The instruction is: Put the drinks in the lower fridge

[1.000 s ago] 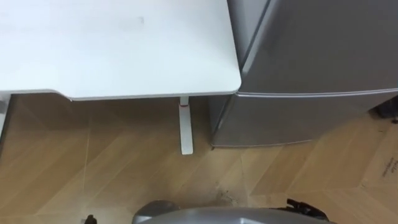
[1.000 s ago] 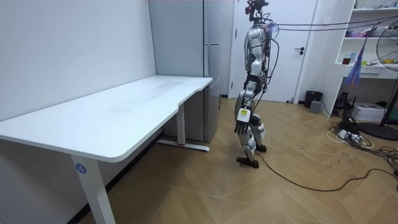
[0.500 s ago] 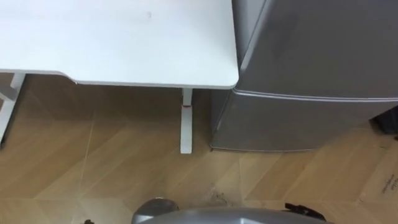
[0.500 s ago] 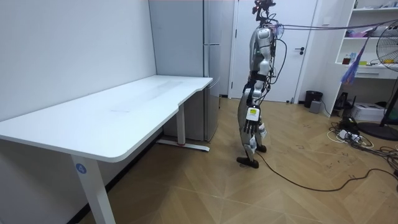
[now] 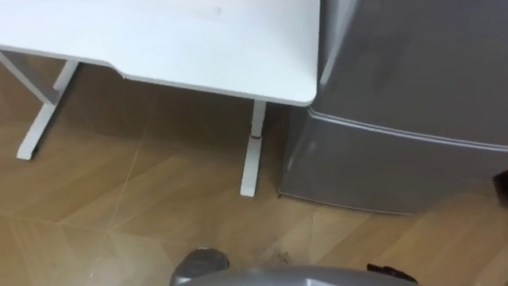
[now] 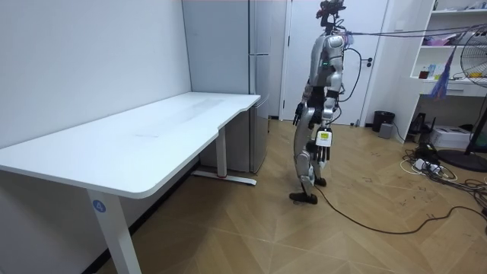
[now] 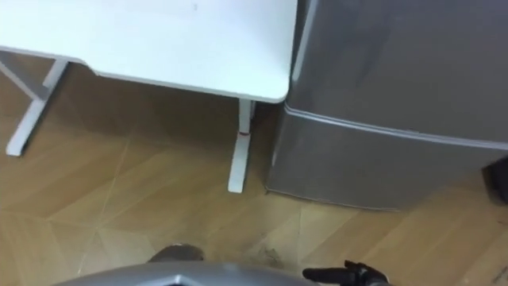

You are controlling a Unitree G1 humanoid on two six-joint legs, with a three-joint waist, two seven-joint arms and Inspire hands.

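With the lower fridge door (image 5: 397, 171) shut at the frame's right beside the white desk (image 5: 198, 40), the drinks may sit inside or elsewhere, I cannot tell; the right hand (image 6: 323, 148) hangs at the frame's bottom edge, state unreadable, so any approach should square to that door, clear of the desk corner

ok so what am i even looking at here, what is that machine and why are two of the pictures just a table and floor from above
The machine is a two-legged humanoid robot, seen whole in the room view, standing on the wooden floor beside a tall grey fridge and a long white desk. One hand hangs open at its side, holding nothing. The other two pictures come from a pair of cameras in its head, looking down: they show the desk's corner, a desk leg and the fridge front, doors shut. Nothing lies on the desk, and no drinks are in sight yet.
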